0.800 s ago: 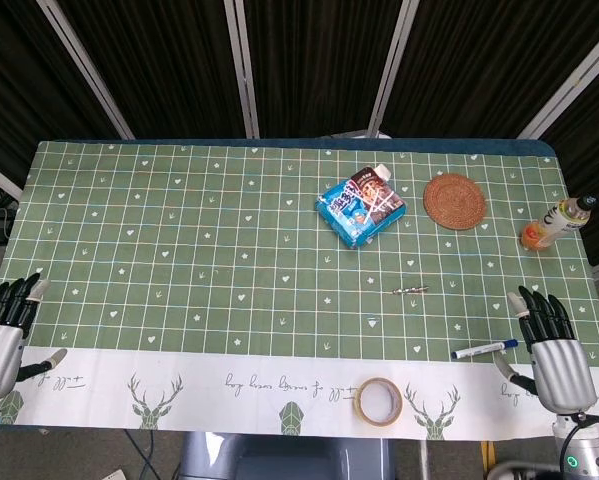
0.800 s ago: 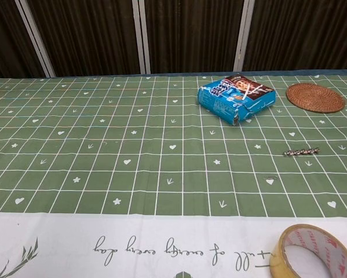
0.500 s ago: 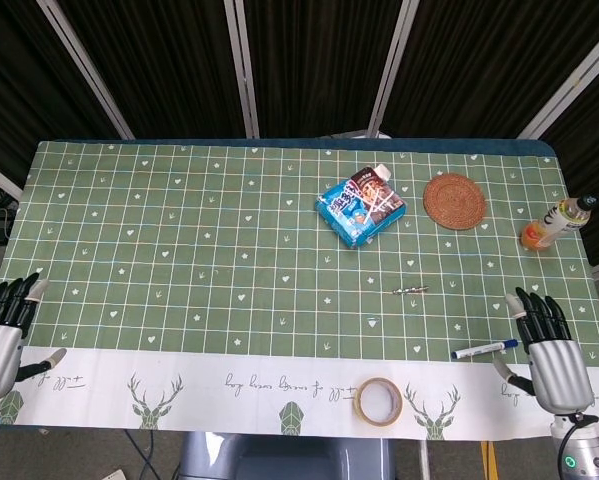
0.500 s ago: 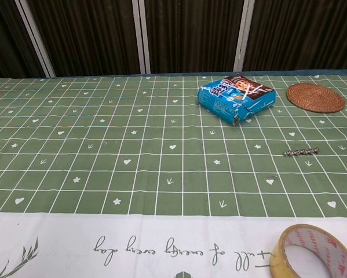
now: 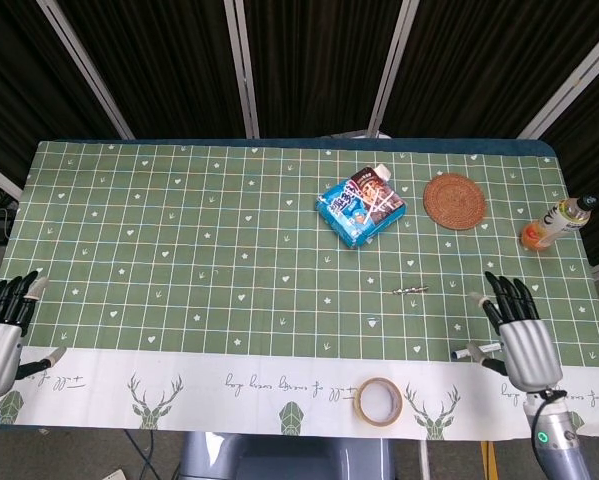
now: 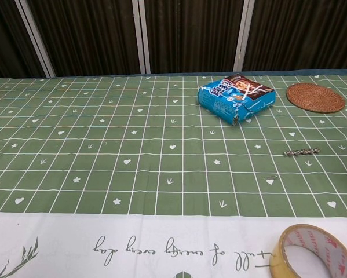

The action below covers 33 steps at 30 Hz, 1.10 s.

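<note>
right hand (image 5: 524, 337) sits over the near right part of the green grid-patterned tablecloth (image 5: 179, 240), fingers extended and apart, grasping nothing. it covers the right end of the blue-and-white marker pen (image 5: 472, 350); most of the pen shows on both sides of the thumb. contact between hand and pen is hard to tell from the head view, probably just above it. left hand (image 5: 1, 335) is at the near left table edge, fingers straight and spread, also empty. neither hand appears in the chest view.

small twisted metal drill bit (image 5: 411, 290) lies left of the right hand, apart from it. roll of tan packing tape (image 5: 378, 401) lies flat on the white deer-print border at the near edge. blue snack packet (image 5: 360, 206) and round woven rattan coaster (image 5: 454, 201) sit further back, near each other but apart. orange drink bottle (image 5: 554, 223) stands upright at the far right edge.
</note>
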Each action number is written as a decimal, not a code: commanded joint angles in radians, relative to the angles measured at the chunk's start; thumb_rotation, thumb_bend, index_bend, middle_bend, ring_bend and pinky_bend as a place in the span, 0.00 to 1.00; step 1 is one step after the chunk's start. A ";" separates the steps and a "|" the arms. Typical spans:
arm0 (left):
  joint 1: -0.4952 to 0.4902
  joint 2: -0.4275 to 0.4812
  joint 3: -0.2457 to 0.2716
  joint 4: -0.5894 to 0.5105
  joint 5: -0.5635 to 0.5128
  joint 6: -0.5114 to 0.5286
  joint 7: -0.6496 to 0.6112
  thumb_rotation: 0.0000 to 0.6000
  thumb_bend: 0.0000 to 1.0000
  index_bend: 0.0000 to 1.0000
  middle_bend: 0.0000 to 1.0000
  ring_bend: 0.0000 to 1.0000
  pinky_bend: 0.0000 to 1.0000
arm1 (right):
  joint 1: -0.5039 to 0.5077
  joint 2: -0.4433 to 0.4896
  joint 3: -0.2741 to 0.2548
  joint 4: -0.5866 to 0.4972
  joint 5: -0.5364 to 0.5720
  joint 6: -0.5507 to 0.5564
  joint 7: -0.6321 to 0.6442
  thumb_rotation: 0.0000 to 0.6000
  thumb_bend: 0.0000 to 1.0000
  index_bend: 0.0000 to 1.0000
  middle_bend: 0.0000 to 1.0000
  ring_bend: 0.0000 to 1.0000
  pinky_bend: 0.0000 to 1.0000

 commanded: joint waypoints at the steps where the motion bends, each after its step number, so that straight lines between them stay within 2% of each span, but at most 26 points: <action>1: -0.001 0.002 -0.002 -0.001 -0.003 -0.001 -0.005 1.00 0.01 0.00 0.00 0.00 0.00 | 0.100 -0.053 0.072 -0.074 0.074 -0.126 -0.126 1.00 0.11 0.31 0.07 0.00 0.00; 6: -0.002 0.004 -0.005 0.004 -0.009 -0.005 -0.015 1.00 0.01 0.00 0.00 0.00 0.00 | 0.171 -0.136 0.113 -0.073 0.155 -0.209 -0.223 1.00 0.14 0.38 0.10 0.00 0.00; 14: -0.004 0.005 -0.010 0.008 -0.016 -0.006 -0.020 1.00 0.01 0.00 0.00 0.00 0.00 | 0.245 -0.271 0.142 0.036 0.270 -0.289 -0.280 1.00 0.15 0.42 0.12 0.00 0.00; 33: -0.013 0.000 -0.017 0.010 -0.034 -0.025 -0.015 1.00 0.01 0.00 0.00 0.00 0.00 | 0.350 -0.412 0.170 0.293 0.424 -0.416 -0.295 1.00 0.21 0.48 0.14 0.00 0.00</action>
